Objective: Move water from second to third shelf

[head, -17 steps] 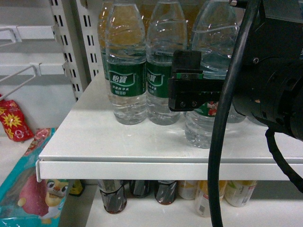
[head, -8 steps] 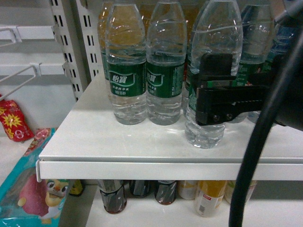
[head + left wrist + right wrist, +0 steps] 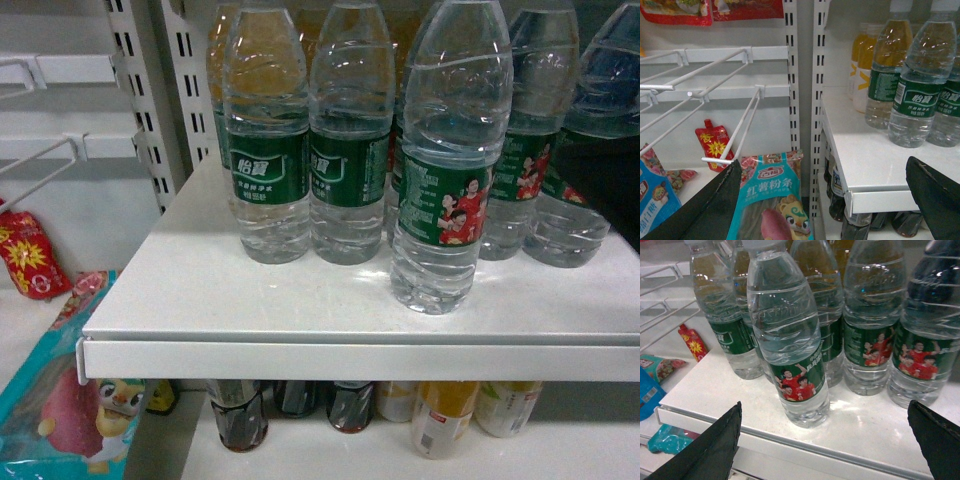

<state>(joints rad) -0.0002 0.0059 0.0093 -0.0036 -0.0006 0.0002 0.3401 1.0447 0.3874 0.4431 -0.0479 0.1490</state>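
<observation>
Right gripper [image 3: 822, 440] jaws spread wide, empty, facing the water [image 3: 790, 340], which stands upright at the shelf [image 3: 880, 432] front, just ahead of the bottle row. Left gripper [image 3: 825, 200] also spread, idle off the shelf's left corner. Best to close on the label band, squarely, clear of neighbours

Head view: water bottle [image 3: 447, 160] caps cropped at top edge; lower-shelf cola bottles' tops hidden behind shelf lip [image 3: 360, 360]. Both wrist views: only finger tips at the bottom corners, rest cut off.
</observation>
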